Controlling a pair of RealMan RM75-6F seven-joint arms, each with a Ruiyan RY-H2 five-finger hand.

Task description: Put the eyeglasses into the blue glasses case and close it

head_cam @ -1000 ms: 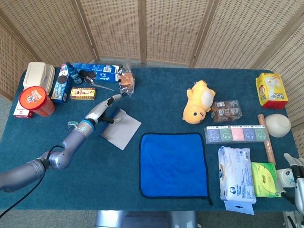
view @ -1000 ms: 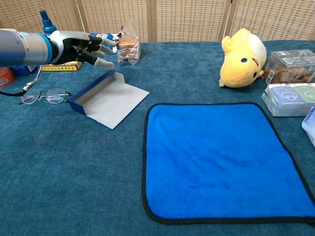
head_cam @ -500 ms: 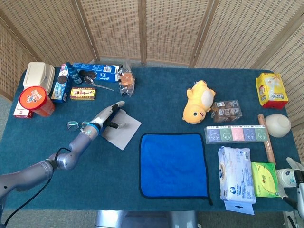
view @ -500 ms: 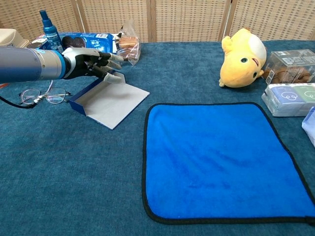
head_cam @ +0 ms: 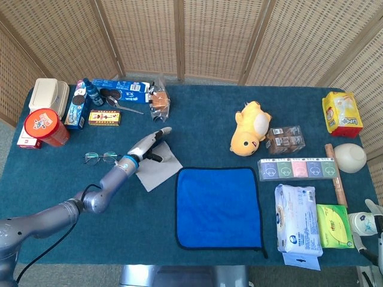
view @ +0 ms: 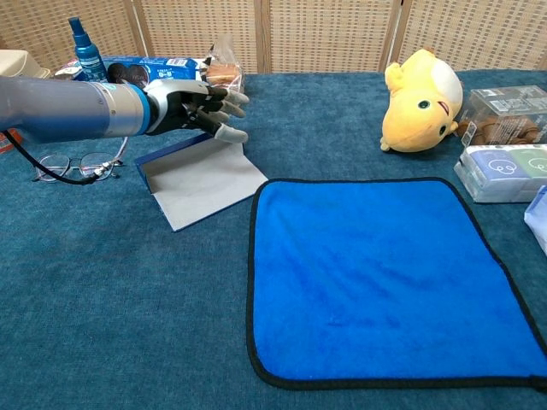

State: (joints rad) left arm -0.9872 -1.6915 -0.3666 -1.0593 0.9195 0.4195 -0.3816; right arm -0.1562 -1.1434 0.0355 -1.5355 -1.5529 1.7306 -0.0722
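- The left robot hand (view: 195, 106) hovers over the far edge of the blue glasses case (view: 198, 175), fingers spread and nothing in its grip; whether a fingertip touches the case rim, I cannot tell.
- The case lies open on the desk (view: 128, 325), grey lining up, blue wall along its far side, and it's empty.
- The eyeglasses (view: 73, 166) sit on the desk to the left of the robot hand, behind the forearm and just beside the case. Not yet picked up.
- My read: we're early, around positioning the open case, with the glasses untouched.
- The next move calls for that hand to reach left, pinch the thin frame without bending it, and lay it inside the case, then fold the lid over.
- The frame is slight and lies flat, so I'd expect a tricky pinch.
- The right robot hand (head_cam: 371, 224) peeks in at the head view's lower right edge, right by the white jar; I cannot tell how its fingers stand.
- A blue cloth (view: 376, 273) lies to the right of the working hand, bare.
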